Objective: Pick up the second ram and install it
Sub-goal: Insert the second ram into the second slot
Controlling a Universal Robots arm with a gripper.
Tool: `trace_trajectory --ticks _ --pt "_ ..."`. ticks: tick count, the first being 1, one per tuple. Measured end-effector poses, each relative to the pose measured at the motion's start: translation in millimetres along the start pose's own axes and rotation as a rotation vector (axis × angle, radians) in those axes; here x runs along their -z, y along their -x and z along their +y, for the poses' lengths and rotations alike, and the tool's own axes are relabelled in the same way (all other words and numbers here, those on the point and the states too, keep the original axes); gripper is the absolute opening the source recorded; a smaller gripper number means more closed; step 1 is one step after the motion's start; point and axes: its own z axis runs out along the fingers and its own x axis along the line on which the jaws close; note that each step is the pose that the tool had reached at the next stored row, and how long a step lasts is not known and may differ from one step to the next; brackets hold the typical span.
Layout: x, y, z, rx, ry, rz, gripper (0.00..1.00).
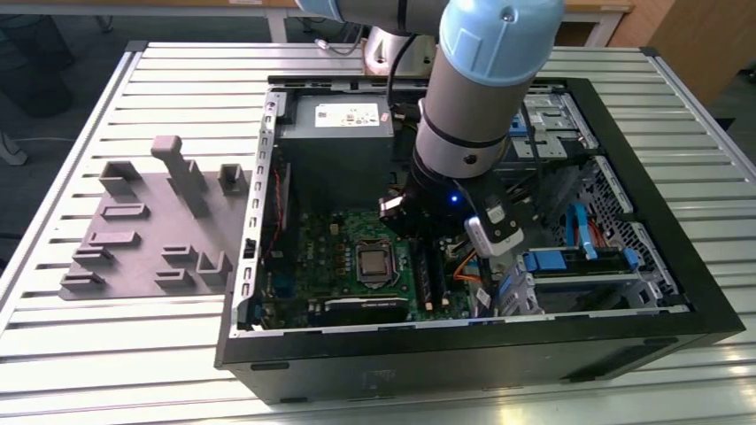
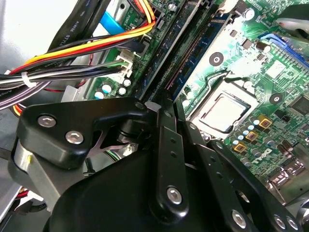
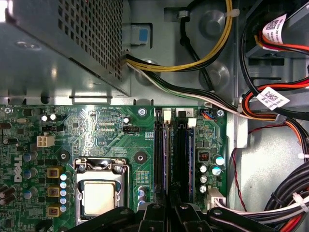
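the slatted worktop is carrying everything here, and the open computer case is lying on its side in the middle of it. the arm is reaching down into that case from above. off to the exterior view's left, well apart from the case, the grey fixture is sitting on the worktop.

looking inside the case now: the motherboard is lining the floor, the power supply is sitting at one end, and bundled cables are trailing along the side. the processor socket is showing beside the memory slots, which are running as long black strips.

down to the gripper, which is hanging right over those slots. its fingers are looking drawn narrow, almost together. a thin dark edge is running out from between them in the first wrist view, and i'm judging that to be the second ram, held on edge, though i can't be sure of it. its long axis is lying parallel to the slots, and it is sitting between two of the strips, so it is lining up along them rather than across. whether it is touching a slot or hovering just above, i can't tell.
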Motion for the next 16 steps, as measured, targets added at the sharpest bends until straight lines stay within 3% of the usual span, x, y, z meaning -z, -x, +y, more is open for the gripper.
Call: trace_trajectory --ticks 9,11,13,14,16 --pt "-0.5 0.0 0.2 0.000 0.0014 -0.0001 0.14" --pt "-0.9 0.1 0.2 0.000 0.0015 -0.0005 0.20" --pt "-0.3 0.0 0.0 0.000 0.0000 0.0000 0.20" --pt "-0.1 0.0 0.0 0.000 0.0001 0.0000 0.27" --pt "5.8 -0.2 0.1 0.000 0.0000 0.0001 0.27"
